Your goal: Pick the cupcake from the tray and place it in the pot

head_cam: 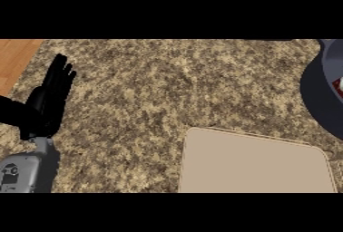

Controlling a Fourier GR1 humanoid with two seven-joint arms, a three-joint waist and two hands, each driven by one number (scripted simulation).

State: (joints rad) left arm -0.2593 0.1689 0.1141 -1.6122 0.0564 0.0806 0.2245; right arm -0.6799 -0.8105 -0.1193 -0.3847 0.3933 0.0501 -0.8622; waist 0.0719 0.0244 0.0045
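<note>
Showing only as a small red and white patch at the view's right edge, the cupcake (338, 84) sits inside the dark pot (320, 97), most of it cut off, so its shape is hard to make out. The pot stands at the counter's (167, 90) right edge, itself cut by the frame, just beyond the tan tray's (254, 165) far right corner. Near the counter's left edge the left hand (52, 93) rests, fingers straight and holding nothing.
</note>
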